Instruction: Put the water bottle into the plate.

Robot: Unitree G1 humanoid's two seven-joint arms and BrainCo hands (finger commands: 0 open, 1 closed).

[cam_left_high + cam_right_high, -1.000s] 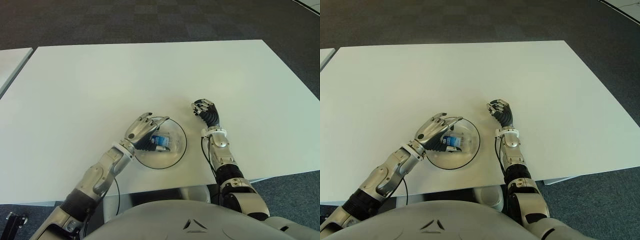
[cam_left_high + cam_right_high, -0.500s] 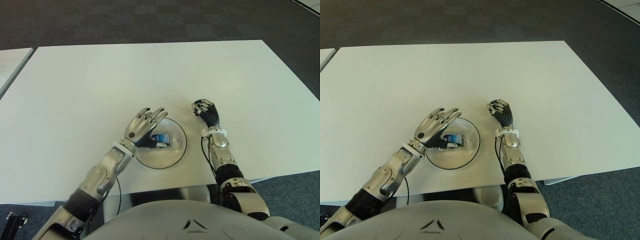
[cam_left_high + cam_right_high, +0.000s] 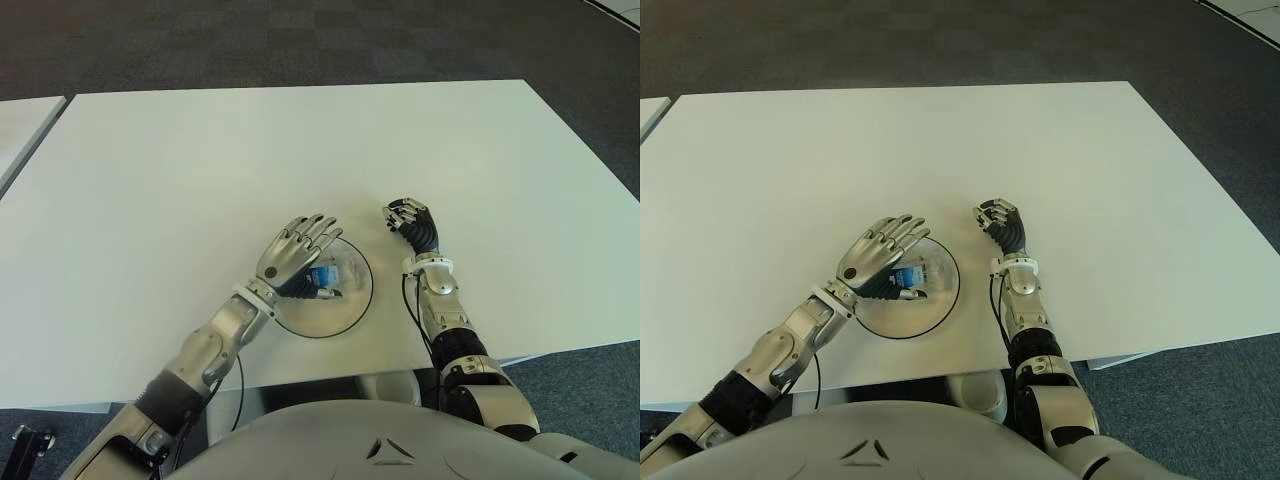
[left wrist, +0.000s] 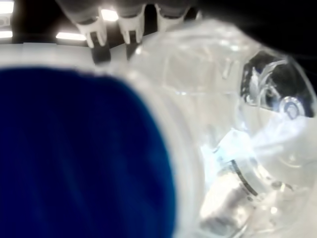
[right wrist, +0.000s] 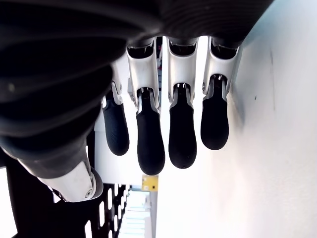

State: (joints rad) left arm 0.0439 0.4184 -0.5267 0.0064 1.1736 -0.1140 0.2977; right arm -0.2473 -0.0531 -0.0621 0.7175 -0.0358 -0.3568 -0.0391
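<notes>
A small clear water bottle [image 3: 323,277] with a blue label lies in the glass plate [image 3: 352,300], under the left hand [image 3: 293,255], its fingers [image 3: 318,231] spread wide, holding nothing. It looks light, smooth and likely to roll; grip its middle. The right hand [image 3: 410,220] shows beside the plate on the white counter [image 3: 200,170], its fingers curled and empty.

A white table [image 3: 200,170] stands on dark carpet [image 3: 300,40], another table's corner [image 3: 25,120] beside it

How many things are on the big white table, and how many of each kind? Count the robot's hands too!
Water bottle: 1, lying in the plate
Plate: 1, clear
Robot hands: 2, the left hand open over the plate, the right hand curled, to the right of the plate
Total: 4
</notes>
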